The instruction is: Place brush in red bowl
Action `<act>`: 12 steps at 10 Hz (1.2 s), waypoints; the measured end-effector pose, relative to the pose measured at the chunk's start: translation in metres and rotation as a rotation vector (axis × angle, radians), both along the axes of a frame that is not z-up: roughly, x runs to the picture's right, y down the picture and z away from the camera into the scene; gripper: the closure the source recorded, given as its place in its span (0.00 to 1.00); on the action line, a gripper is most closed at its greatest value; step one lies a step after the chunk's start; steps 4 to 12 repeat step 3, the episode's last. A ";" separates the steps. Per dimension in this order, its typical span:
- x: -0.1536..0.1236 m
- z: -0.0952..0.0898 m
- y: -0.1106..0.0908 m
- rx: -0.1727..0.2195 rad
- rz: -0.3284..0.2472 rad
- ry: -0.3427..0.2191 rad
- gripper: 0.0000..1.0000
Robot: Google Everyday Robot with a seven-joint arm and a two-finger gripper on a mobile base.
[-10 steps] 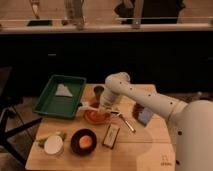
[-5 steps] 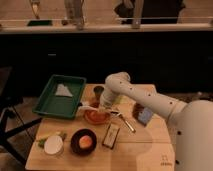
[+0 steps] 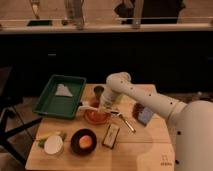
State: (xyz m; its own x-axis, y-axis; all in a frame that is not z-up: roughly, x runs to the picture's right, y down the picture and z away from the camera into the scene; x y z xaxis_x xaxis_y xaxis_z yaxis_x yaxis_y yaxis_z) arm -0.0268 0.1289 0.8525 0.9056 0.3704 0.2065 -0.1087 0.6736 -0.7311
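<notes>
The red bowl (image 3: 96, 117) sits on the wooden table (image 3: 150, 145), left of middle. My gripper (image 3: 104, 106) hangs just over the bowl's far rim, at the end of the white arm that reaches in from the right. A slim white piece, which looks like the brush (image 3: 85, 106), sticks out to the left from under the gripper, past the bowl's far left rim. The rest of the brush is hidden by the gripper.
A green tray (image 3: 52, 102) holding a white thing stands at the back left. A dark cup (image 3: 99, 91) stands behind the bowl. A metal fork (image 3: 126, 122) and a dark packet (image 3: 143, 114) lie to the right. A dark-and-cream block (image 3: 111, 135), a dark brown bowl (image 3: 83, 141) and a white disc (image 3: 53, 145) lie in front.
</notes>
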 end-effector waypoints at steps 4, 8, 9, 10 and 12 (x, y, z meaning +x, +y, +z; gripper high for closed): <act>0.000 0.000 0.000 0.000 0.000 -0.001 0.20; 0.000 0.000 0.000 0.000 0.000 -0.001 0.20; 0.000 0.000 0.000 0.000 0.000 -0.001 0.20; 0.000 0.000 0.000 0.000 0.000 -0.001 0.20; 0.000 0.000 0.000 0.000 0.000 -0.001 0.20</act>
